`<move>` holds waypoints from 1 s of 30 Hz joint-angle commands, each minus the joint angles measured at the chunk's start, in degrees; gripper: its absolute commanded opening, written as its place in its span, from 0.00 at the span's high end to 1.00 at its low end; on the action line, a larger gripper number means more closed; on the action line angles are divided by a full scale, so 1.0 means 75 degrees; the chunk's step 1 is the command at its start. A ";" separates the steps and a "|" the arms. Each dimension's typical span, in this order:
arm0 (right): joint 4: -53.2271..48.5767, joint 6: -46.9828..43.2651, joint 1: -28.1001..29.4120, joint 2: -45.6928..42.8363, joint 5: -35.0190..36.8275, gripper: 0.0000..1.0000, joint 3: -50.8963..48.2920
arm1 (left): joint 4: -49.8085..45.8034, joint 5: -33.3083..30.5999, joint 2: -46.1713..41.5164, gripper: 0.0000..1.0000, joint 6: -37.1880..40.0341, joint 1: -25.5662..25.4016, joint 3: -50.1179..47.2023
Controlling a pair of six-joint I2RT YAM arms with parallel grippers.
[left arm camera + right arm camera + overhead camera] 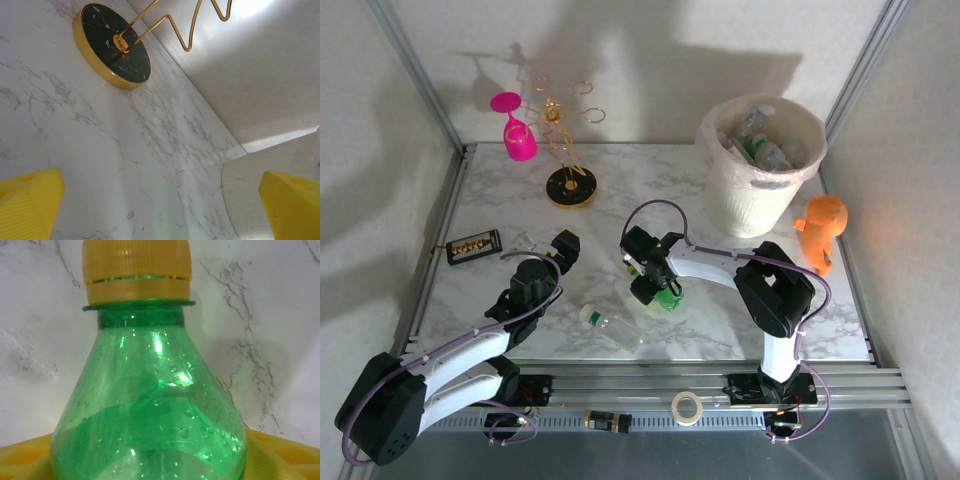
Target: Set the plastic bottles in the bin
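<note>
A green bottle (667, 295) with a yellow cap (136, 270) stands on the marble table, and my right gripper (658, 288) is closing around its body. In the right wrist view the green bottle (150, 415) fills the gap between the yellow fingers (285, 455). A clear bottle (611, 328) lies on its side near the front edge, between the two arms. The cream-white bin (752, 195) stands at the back right with several bottles (765, 148) inside. My left gripper (563, 246) hangs open over bare marble, its yellow fingertips (30, 202) wide apart with nothing between them.
A gold wire stand on a black round base (571, 187) (114, 46) holds a pink wine glass (518, 135) at the back left. A black studded box (473, 246) lies at the left. An orange figure (823, 228) stands beside the bin. A tape roll (687, 407) rests on the front rail.
</note>
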 commanded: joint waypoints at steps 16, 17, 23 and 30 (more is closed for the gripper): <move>0.0133 -0.0108 0.0056 -0.0136 0.0345 0.44 0.0097 | 0.0058 0.0143 -0.0049 0.00 -0.0036 0.0078 -0.0037; 0.0159 -0.0107 0.0056 -0.0175 0.0356 0.45 0.0080 | 0.0046 0.0146 -0.0066 0.00 -0.0036 0.0078 -0.0036; 0.0492 -0.0107 0.0053 -0.0746 0.0098 0.46 0.0037 | 0.0065 0.0169 -0.0132 0.00 -0.0066 0.0078 -0.0089; 0.1395 0.0060 -0.0248 -0.1695 -0.0873 0.49 -0.0022 | 0.0208 0.0377 -0.0092 0.01 -0.0023 0.0078 -0.0055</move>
